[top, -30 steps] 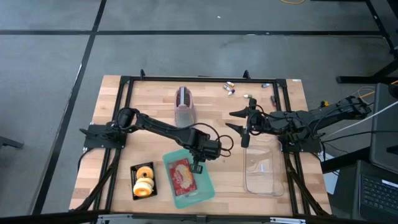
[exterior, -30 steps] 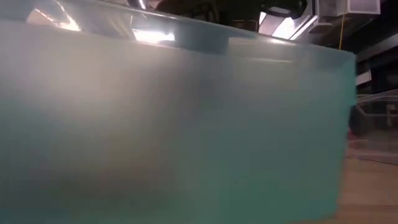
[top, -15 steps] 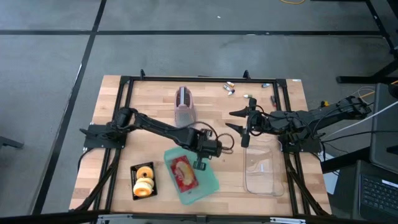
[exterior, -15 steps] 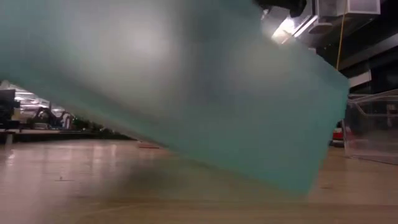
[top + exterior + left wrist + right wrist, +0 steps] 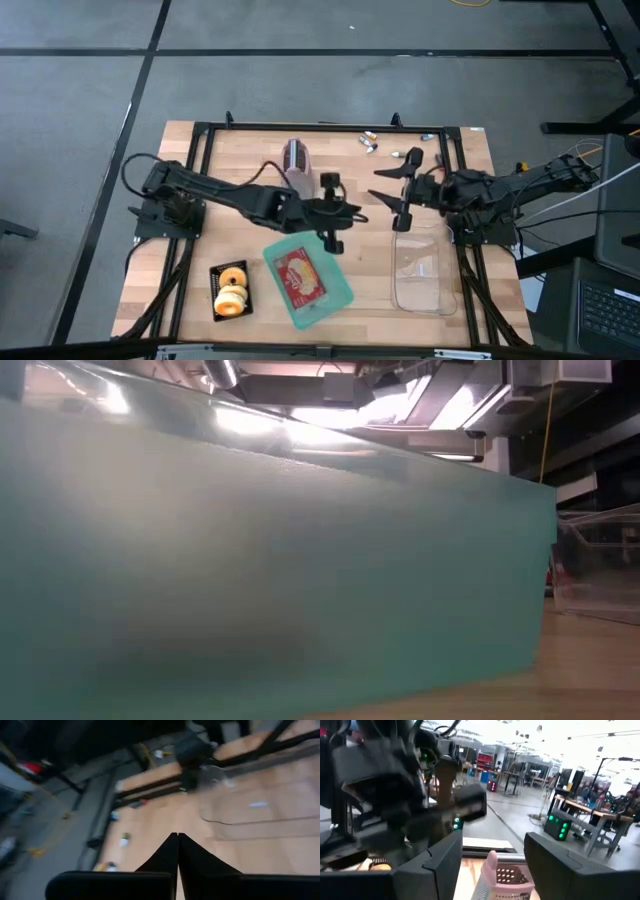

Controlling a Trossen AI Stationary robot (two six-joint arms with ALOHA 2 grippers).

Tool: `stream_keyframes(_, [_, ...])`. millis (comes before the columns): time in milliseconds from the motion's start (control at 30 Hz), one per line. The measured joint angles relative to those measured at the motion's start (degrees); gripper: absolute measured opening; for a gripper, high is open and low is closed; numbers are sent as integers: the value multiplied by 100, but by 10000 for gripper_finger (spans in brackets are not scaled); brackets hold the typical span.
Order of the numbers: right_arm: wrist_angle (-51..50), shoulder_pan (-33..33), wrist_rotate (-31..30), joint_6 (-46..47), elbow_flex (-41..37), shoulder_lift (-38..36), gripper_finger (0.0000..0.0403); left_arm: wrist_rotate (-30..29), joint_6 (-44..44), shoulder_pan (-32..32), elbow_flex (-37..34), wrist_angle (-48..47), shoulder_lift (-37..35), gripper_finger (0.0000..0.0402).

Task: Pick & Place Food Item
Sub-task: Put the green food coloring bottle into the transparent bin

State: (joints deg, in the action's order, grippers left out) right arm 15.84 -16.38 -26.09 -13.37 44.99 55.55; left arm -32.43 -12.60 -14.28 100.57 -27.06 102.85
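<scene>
A teal tray (image 5: pixel 308 283) lies flat on the table at the near middle, holding a red and tan food item (image 5: pixel 301 275). In the low view the tray's wall (image 5: pixel 270 570) fills most of the picture. My left gripper (image 5: pixel 355 213) is shut and empty. It hangs in the air beyond the tray's far right corner, pointing toward the table's right edge; the left wrist view shows its fingertips (image 5: pixel 177 837) together. My right gripper (image 5: pixel 385 195) stands open in the air at the middle right, pointing toward the left arm, with nothing between its fingers (image 5: pixel 492 865).
A black tray with donuts (image 5: pixel 231 290) sits near the front left. A clear plastic container (image 5: pixel 420 270) stands at the right, below my right gripper. A pink plastic basket with holes in its sides stands at the far middle, with small items (image 5: pixel 370 145) by the far edge.
My left gripper has risen off the tray's far edge and tipped from pointing down to nearly level. The tray's far side came up tilted with it, then dropped flat again, turned a little on the table. My right gripper has rolled slightly.
</scene>
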Motion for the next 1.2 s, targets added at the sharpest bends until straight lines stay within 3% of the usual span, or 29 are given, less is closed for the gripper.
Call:
stream_keyframes(133, [91, 35, -451, -245, 0, -7, 212, -401, -248, 20, 12, 56, -448, 2])
stream_keyframes(233, [89, 184, -987, -540, 0, 34, 212, -398, -272, 226, -97, 108, -675, 1])
stream_keyframes(300, [26, 411, -1011, -637, 0, 128, 212, -286, -306, 412, -381, 379, -847, 2])
stream_keyframes(400, [-43, 991, -366, -496, 0, 386, 212, 302, -362, 854, -1131, 1142, -1248, 4])
stream_keyframes(533, [28, 2206, 1109, -192, 0, 745, 212, 1365, -361, 1783, -2570, 2705, -1744, 5])
stream_keyframes(667, [214, 3456, 2224, 34, 0, 911, 212, 1927, -139, 2678, -3771, 4108, -2177, 2])
stream_keyframes(767, [356, 4220, 2807, 75, 0, 945, 212, 2254, -28, 3218, -4410, 4517, -2383, 2])
stream_keyframes(967, [387, 5096, 3023, 245, 0, 1100, 212, 1885, -153, 3867, -4858, 5309, -2613, 5])
stream_keyframes(1200, [303, 5545, 3324, 1643, 0, 1170, 212, 935, 804, 4492, -4865, 5266, -2917, 8])
